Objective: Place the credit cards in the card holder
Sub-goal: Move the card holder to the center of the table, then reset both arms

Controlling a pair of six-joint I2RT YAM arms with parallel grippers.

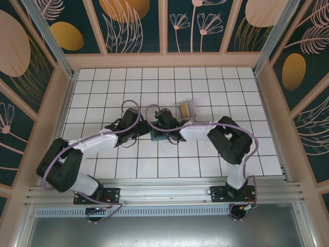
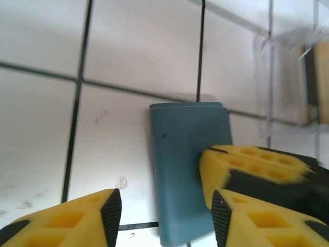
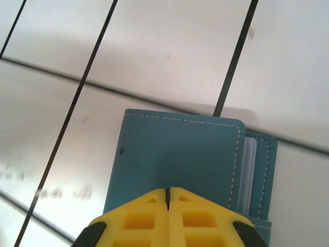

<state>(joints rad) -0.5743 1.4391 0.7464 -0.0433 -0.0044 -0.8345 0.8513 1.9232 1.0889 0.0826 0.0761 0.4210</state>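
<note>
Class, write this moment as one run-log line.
left gripper open | right gripper shut over card holder | card holder lying folded

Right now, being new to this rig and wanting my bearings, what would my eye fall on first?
The teal card holder lies folded at the middle of the white tiled table. The right fingers, shut, are at its edge; the left fingers stand open, pointed at it. A clear box lies just beyond.

wallet (image 3: pixel 175 154) was teal, pale-stitched | fingers (image 2: pixel 67 218) were yellow and black | table (image 1: pixel 205 82) was white, dark-gridded | walls (image 1: pixel 133 20) were teal with orange leaf prints
</note>
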